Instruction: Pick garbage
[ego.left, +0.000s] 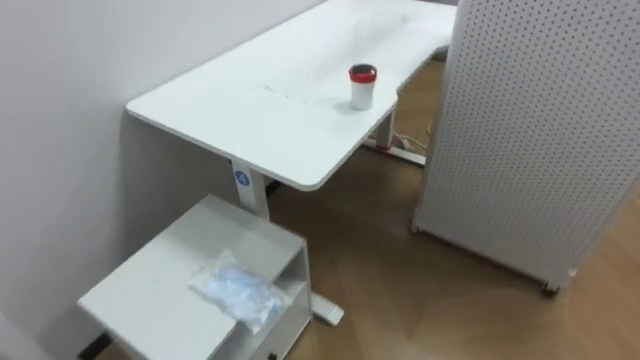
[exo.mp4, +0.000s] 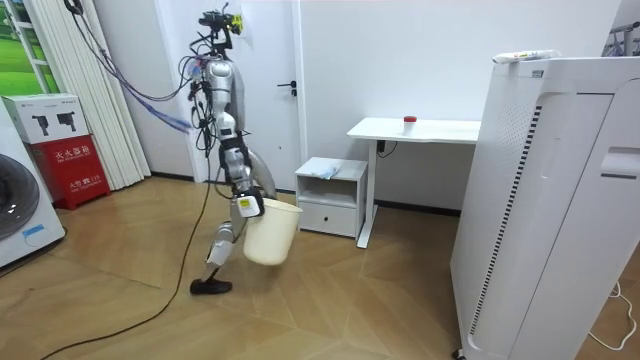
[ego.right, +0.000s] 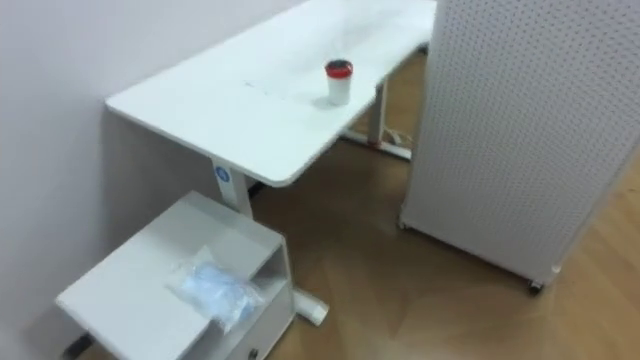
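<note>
Garbage: crumpled clear-and-bluish plastic bag (ego.left: 238, 290) lying flat on top of the low white cabinet (ego.left: 150, 300), close to the top's front edge, above the open shelf. The bag's long axis runs diagonally across the top, far-left to near-right, toward the cabinet's front corner. It's soft and wrinkled, with no clean edges. The cabinet is boxy and smooth, and sits against the wall just under the near corner of the white desk (ego.left: 250, 105). The desk top is a smooth matte slab with rounded corners on a white leg. A white cup with a red lid (ego.left: 362, 86) stands upright near the desk's right edge, well apart from the bag. The perforated white panel (ego.left: 540, 130) on casters stands to the right, with a lane of bare wood floor (ego.left: 370, 250) between it and the desk. In the room view the robot stands on open floor to the room view's left of the cabinet. Its right hand (exo.mp4: 243, 206) is at the rim of a cream bin (exo.mp4: 272, 235), which hangs clear of the floor. That hand is clamped on the rim.
</note>
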